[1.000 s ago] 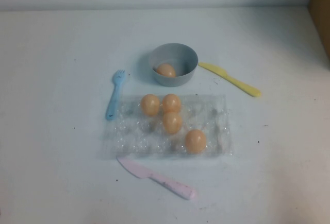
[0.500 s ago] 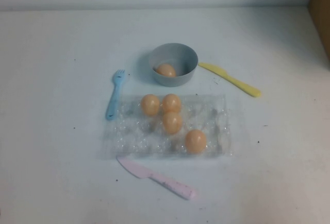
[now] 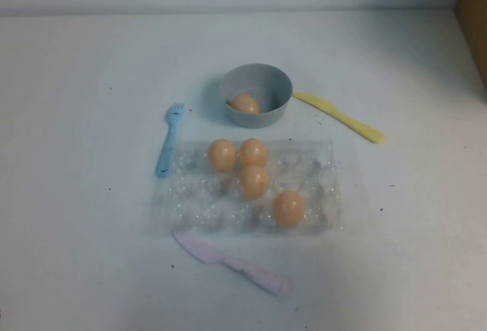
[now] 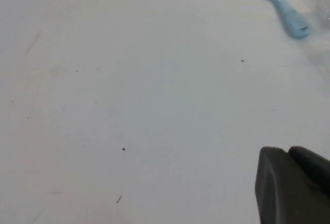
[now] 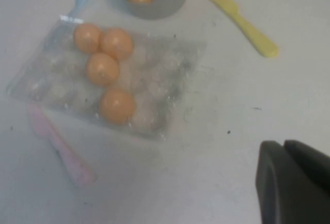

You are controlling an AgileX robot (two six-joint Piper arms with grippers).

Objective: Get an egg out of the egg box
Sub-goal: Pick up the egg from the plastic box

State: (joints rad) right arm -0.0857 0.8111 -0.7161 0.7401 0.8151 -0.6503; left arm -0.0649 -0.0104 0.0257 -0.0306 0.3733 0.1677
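Right gripper, shut on nothing, off the egg box's right side and nearer the egg than left gripper, likewise shut, beyond the fork.

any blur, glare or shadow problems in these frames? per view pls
High view: even, soft light; egg box low-contrast against the table, pink knife washed out, neither claw in frame. Left wrist view: mostly bare table, blue fork soft, left claw a dark defocused mass at the corner. Right wrist view: overall blurred, eggs fuzzy-edged, right claw dark and out of focus.
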